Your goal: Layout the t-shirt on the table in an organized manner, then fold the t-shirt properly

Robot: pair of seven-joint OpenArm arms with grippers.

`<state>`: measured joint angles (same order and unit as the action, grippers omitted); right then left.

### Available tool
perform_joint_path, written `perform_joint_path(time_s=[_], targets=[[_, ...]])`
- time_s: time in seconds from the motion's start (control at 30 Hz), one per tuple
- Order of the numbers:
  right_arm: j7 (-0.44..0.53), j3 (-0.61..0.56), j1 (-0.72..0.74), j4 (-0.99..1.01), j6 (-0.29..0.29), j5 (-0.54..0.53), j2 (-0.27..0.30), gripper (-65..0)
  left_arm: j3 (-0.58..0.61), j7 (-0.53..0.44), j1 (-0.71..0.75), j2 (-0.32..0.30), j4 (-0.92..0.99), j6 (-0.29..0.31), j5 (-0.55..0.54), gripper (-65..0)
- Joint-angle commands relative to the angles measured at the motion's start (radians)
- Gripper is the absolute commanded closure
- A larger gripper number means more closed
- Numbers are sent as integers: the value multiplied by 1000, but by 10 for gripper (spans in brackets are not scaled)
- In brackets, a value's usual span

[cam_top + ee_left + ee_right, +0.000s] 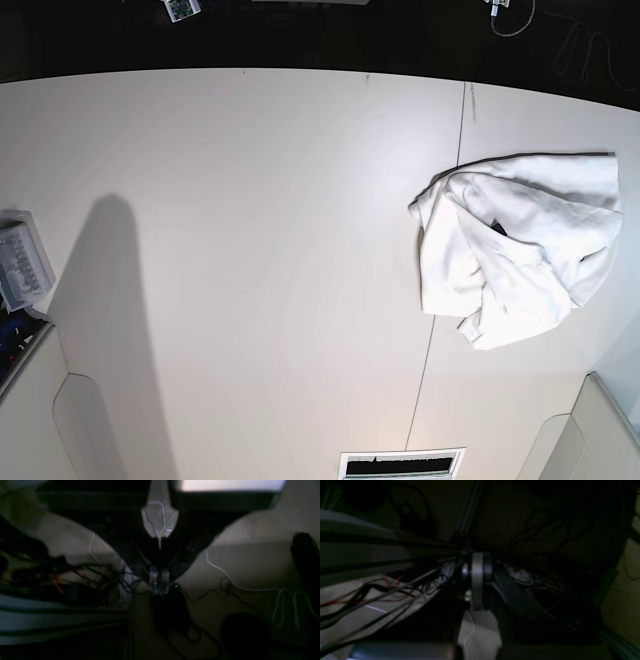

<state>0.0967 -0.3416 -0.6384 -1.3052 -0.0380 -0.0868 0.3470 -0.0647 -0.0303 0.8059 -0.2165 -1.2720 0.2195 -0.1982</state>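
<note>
The t-shirt [515, 260] lies in a crumpled white heap at the right side of the table [250, 220], plain side out, with no print showing. Only small parts of both arms appear at the top edge of the base view. The left wrist view is dark. There my left gripper [159, 580] shows as a dark V whose two pale pads [153, 578] meet with nothing between them, over a floor with cables. The right wrist view is darker still. My right gripper [477, 585] is only a dim shape among wires, and its jaws cannot be made out.
A small grey tray [22, 265] sits at the table's left edge. A slotted opening [400, 465] lies at the near edge. A thin dark seam [445, 260] runs down the table past the shirt. Loose cables [250, 587] trail across the floor.
</note>
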Motion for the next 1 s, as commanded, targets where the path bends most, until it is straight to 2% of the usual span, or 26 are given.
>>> perform_joint_path(time_s=[0.0,0.17,0.27,0.37,0.5,0.73,0.97], targets=[[20,2,-28,-40,3,2,9,0,-2,-19,31,-20,-42,18,-9,0],[19,2,-97,-187,3,5,24,0,-2,-60,127,-69,-230,113,-7,0],[19,7,-124,-281,-23,73,27,0,-2,-59,165,-96,-346,134,-3,0],[19,8,-146,-375,-47,136,27,0,-2,-56,181,-123,-439,134,5,0],[14,8,-159,-480,-50,192,27,0,-2,-44,180,-136,-520,133,40,0],[16,8,-135,-603,-50,196,27,0,-2,-48,172,-136,-595,132,69,0],[14,7,-18,-638,-48,200,27,0,-29,-25,92,-135,-621,129,117,0]])
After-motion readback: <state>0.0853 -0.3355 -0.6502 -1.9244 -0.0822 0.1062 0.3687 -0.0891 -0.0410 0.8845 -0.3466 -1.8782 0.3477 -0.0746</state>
